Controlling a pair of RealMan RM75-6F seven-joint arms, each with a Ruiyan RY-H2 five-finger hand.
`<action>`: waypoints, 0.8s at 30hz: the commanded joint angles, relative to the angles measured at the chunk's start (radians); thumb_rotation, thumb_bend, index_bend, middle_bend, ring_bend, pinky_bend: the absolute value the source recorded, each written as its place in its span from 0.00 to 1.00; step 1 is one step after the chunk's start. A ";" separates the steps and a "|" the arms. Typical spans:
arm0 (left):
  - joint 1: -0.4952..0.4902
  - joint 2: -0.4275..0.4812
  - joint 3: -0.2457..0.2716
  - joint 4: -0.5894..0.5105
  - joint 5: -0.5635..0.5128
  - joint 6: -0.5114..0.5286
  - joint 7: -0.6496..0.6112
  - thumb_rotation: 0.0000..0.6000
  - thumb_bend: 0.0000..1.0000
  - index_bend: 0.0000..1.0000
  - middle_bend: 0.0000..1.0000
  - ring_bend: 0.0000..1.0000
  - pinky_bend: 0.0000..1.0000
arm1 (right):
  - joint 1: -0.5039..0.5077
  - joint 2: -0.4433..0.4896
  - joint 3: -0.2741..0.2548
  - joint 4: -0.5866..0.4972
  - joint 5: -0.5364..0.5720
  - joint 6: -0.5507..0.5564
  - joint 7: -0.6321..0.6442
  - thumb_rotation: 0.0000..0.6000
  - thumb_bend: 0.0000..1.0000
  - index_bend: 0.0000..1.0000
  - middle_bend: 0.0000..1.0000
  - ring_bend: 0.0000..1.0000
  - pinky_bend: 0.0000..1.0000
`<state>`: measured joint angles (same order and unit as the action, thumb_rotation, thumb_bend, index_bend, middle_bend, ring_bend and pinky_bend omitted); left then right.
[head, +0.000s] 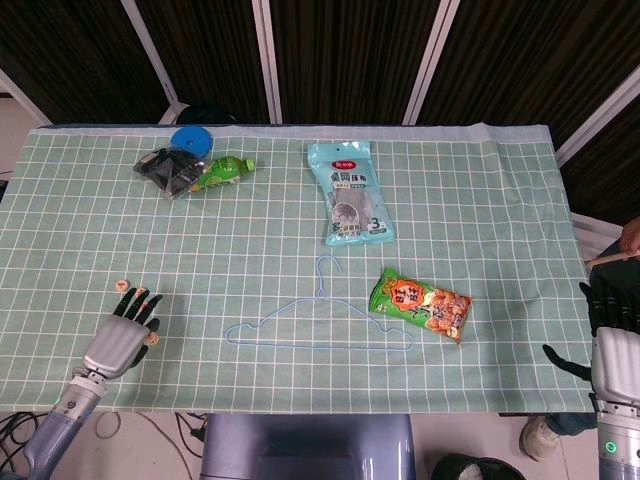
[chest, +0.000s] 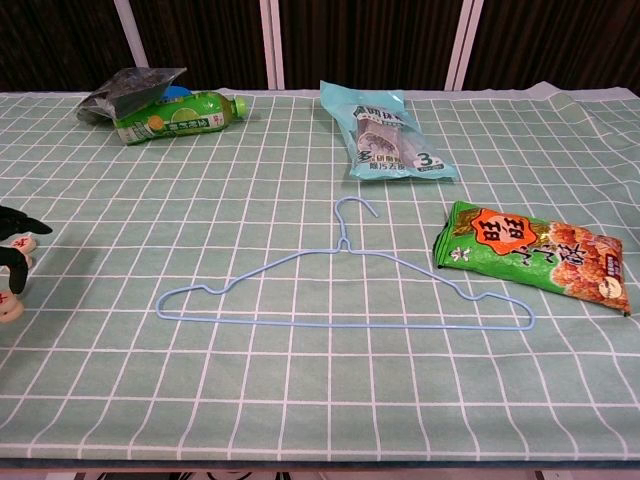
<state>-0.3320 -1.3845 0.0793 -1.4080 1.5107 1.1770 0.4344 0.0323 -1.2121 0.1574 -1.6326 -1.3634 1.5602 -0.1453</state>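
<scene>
On the green checked tablecloth (head: 480, 200), well left of the blue hanger (head: 318, 335), the left hand (head: 120, 335) is lying palm down, fingers loosely spread over small round wooden tokens (chest: 8, 290), gripping nothing plainly. Far right of the hanger, the right hand (head: 612, 345) is hanging empty.

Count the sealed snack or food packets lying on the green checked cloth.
1: a green and orange snack bag right of the hanger hook. The dark bag far left is unclear.
</scene>
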 joint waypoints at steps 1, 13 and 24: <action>0.002 -0.001 -0.004 0.001 -0.001 0.006 0.004 1.00 0.32 0.42 0.08 0.00 0.02 | 0.000 0.000 0.000 0.000 0.000 0.000 -0.001 1.00 0.20 0.10 0.03 0.06 0.00; 0.009 -0.006 -0.010 0.015 -0.010 0.012 0.009 1.00 0.32 0.42 0.08 0.00 0.02 | 0.000 -0.001 -0.001 -0.001 0.002 -0.002 -0.003 1.00 0.20 0.10 0.03 0.06 0.00; 0.016 -0.003 -0.007 0.028 -0.014 0.013 0.005 1.00 0.32 0.44 0.08 0.00 0.02 | 0.000 -0.003 0.000 0.000 0.002 0.000 -0.006 1.00 0.21 0.10 0.03 0.06 0.00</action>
<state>-0.3161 -1.3872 0.0718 -1.3802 1.4973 1.1910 0.4399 0.0326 -1.2150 0.1575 -1.6330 -1.3613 1.5599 -0.1511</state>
